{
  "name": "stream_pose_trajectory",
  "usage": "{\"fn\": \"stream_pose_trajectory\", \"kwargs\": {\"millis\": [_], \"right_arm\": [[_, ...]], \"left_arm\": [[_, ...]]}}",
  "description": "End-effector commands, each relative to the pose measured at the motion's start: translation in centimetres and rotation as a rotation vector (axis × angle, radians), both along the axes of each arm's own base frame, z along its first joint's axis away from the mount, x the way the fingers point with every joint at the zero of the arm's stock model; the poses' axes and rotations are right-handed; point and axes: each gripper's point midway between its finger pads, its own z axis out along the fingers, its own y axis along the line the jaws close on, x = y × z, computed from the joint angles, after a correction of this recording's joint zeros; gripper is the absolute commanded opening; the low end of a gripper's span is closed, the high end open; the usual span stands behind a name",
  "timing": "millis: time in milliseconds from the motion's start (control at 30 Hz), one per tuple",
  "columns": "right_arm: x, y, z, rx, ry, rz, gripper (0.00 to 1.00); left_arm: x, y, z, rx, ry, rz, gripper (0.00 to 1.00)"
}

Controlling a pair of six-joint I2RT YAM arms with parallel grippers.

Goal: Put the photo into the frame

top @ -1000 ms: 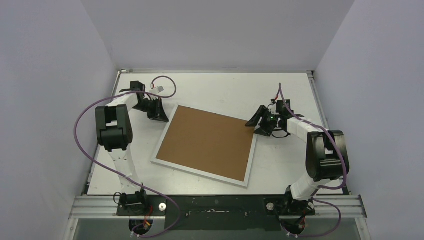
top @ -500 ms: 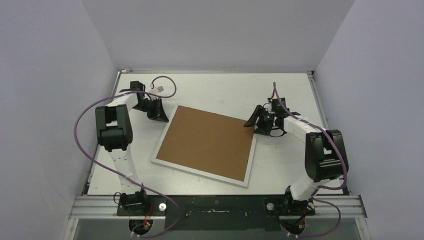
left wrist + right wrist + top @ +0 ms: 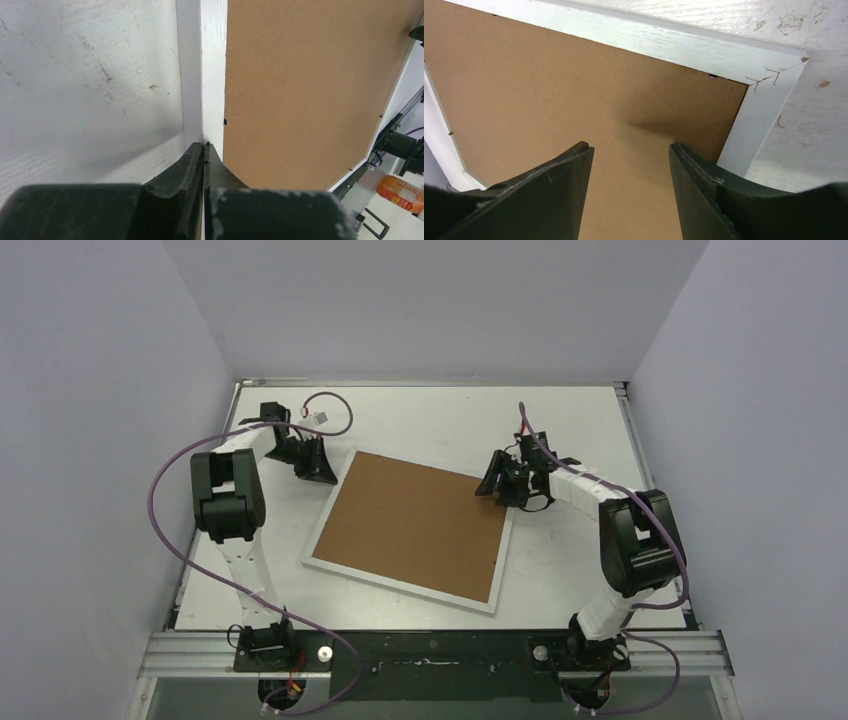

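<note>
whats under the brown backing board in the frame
Nothing shows beneath it. The brown backing board fills the white frame, which lies flat on the table, and covers whatever is under it, so whether the photo is there cannot be seen.

No readable text anywhere. An orange packet in the corner of the left wrist view shows pale printing, too blurred to make out. On my left arm sits a small white cable connector, too tiny to read.
</note>
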Motion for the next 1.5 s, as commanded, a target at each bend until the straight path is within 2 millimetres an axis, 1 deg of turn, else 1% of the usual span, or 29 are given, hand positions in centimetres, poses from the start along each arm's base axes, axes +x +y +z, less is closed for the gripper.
{"fn": "stream_pose_trajectory", "kwargs": {"millis": [0,100,167,233,300,333,367,400,500,533,567,633,667,700,733,800,867,967,1033,1133,1200,1233,1267,1300,1333,1367,1467], "right_arm": [[-2.5,-0.8,-3.3,-0.081,0.11,0.011,0.59],[-2.2,-0.2,-2.3,-0.036,0.087,0.015,0.59],[-1.3,0.7,-0.5,0.019,0.036,0.023,0.59],[0.0,1.2,1.8,0.05,-0.022,0.032,0.61],[1.9,1.4,4.7,0.061,-0.101,0.039,0.66],[3.1,1.2,6.1,0.055,-0.141,0.04,0.68],[4.2,1.1,7.4,0.048,-0.177,0.039,0.71],[5.1,0.8,8.2,0.038,-0.201,0.036,0.74],[8.2,0.0,10.1,0.008,-0.276,0.031,0.81],[9.0,-0.2,10.2,-0.002,-0.287,0.029,0.83],[9.9,-0.3,10.1,-0.006,-0.295,0.03,0.85],[11.3,-0.3,9.5,-0.024,-0.301,0.046,0.89],[11.9,-0.2,9.1,-0.03,-0.298,0.06,0.91],[12.4,-0.1,8.3,-0.038,-0.287,0.078,0.93],[12.8,0.1,7.6,-0.048,-0.28,0.096,0.94],[13.3,0.3,6.6,-0.066,-0.267,0.128,0.96],[13.8,0.6,6.0,-0.068,-0.259,0.141,0.97],[14.2,0.9,5.2,-0.071,-0.257,0.144,0.98],[14.2,1.2,4.6,-0.059,-0.246,0.147,0.98],[13.9,1.7,3.6,-0.027,-0.219,0.149,0.98],[13.7,1.9,2.8,-0.009,-0.201,0.146,0.97],[13.5,1.9,2.5,-0.004,-0.192,0.145,0.97],[13.3,2.0,2.2,0.002,-0.182,0.143,0.97],[13.2,2.0,1.9,0.009,-0.173,0.14,0.97],[13.1,2.0,1.8,0.016,-0.17,0.137,0.97],[12.9,1.9,1.6,0.021,-0.163,0.131,0.97],[12.7,1.8,1.2,0.038,-0.149,0.121,0.97]], "left_arm": [[-0.8,-0.6,-1.3,0.029,0.015,-0.037,0.0],[-0.9,-0.6,-1.3,0.029,0.016,-0.036,0.0],[-0.8,-0.6,-1.2,0.029,0.015,-0.037,0.0],[-0.7,-0.5,-1.1,0.029,0.013,-0.036,0.0],[-0.6,-0.3,-0.7,0.028,0.01,-0.03,0.0],[-0.4,-0.2,-0.4,0.026,0.005,-0.027,0.0],[-0.1,-0.1,-0.1,0.028,0.0,-0.025,0.04],[0.2,0.1,0.6,0.026,-0.005,-0.022,0.09],[0.8,1.1,3.6,0.017,-0.02,-0.029,0.37],[0.7,1.4,4.9,0.02,-0.038,-0.061,0.49],[0.3,1.7,6.1,0.028,-0.051,-0.099,0.57],[-1.4,2.2,8.0,0.061,-0.07,-0.195,0.61],[-2.7,2.4,8.5,0.081,-0.077,-0.242,0.61],[-4.6,2.9,8.7,0.123,-0.078,-0.288,0.62],[-6.3,3.2,8.7,0.159,-0.08,-0.34,0.62],[-10.0,3.7,8.0,0.233,-0.064,-0.436,0.63],[-13.4,4.0,7.1,0.3,-0.052,-0.525,0.64],[-17.1,4.0,5.6,0.398,-0.069,-0.645,0.64],[-18.7,3.8,4.8,0.451,-0.106,-0.71,0.65],[-20.2,2.9,3.9,0.533,-0.178,-0.794,0.65],[-20.6,2.3,3.5,0.596,-0.242,-0.831,0.65],[-20.4,2.2,3.4,0.642,-0.283,-0.839,0.65],[-20.6,2.2,2.7,0.685,-0.311,-0.859,0.65],[-20.4,2.3,2.5,0.735,-0.348,-0.868,0.65],[-20.3,1.9,2.3,0.75,-0.392,-0.876,0.65],[-19.7,2.2,2.1,0.813,-0.433,-0.868,0.65],[-18.0,1.8,1.7,0.91,-0.565,-0.823,0.65]]}}
